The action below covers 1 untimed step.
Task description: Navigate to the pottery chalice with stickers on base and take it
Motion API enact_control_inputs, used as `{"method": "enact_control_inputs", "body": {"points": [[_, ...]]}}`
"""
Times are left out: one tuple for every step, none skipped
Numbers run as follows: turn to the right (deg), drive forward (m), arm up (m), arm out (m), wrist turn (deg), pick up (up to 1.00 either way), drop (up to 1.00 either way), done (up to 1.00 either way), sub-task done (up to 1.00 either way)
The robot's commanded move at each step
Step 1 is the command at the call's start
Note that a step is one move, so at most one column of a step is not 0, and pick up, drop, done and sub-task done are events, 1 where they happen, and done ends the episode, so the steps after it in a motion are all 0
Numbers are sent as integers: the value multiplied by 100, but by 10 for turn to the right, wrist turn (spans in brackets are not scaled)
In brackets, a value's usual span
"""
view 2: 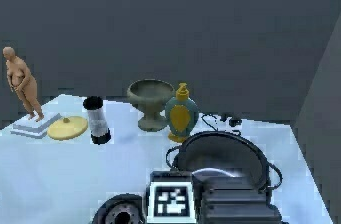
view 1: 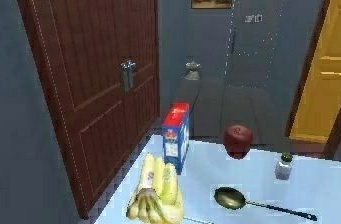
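In the forward view I have a dark red-brown door (view 1: 93,90) at the left. Right of it the pale tabletop (view 1: 213,170) carries a bunch of bananas (view 1: 156,195), an upright blue and red box (view 1: 177,138), a spoon (view 1: 230,198) with its handle running off to the right, a red apple (view 1: 239,138) and a small jar (view 1: 284,167). A yellow door (view 1: 328,80) stands at the far right.

In the arm side view the back of the tabletop holds a statue (view 2: 23,85) of a standing figure, then a yellow plate (view 2: 68,128) just beside its base, then a black and white cylinder (view 2: 98,120). Low at the bottom edge sits the gripper (view 2: 121,211). I cannot make out its far end, so I cannot tell how wide it stands or whether it holds anything. Farther back, the grey-olive chalice (view 2: 150,103) stands upright. The arm's white marked square (view 2: 173,198) is below it, and a blue and yellow pump bottle is just beside it. A dark round vessel (view 2: 218,160) lies nearer, to the right.
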Motion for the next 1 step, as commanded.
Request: {"method": "enact_control_inputs", "body": {"points": [[0,0,0,36,0,0,0,0,0]]}}
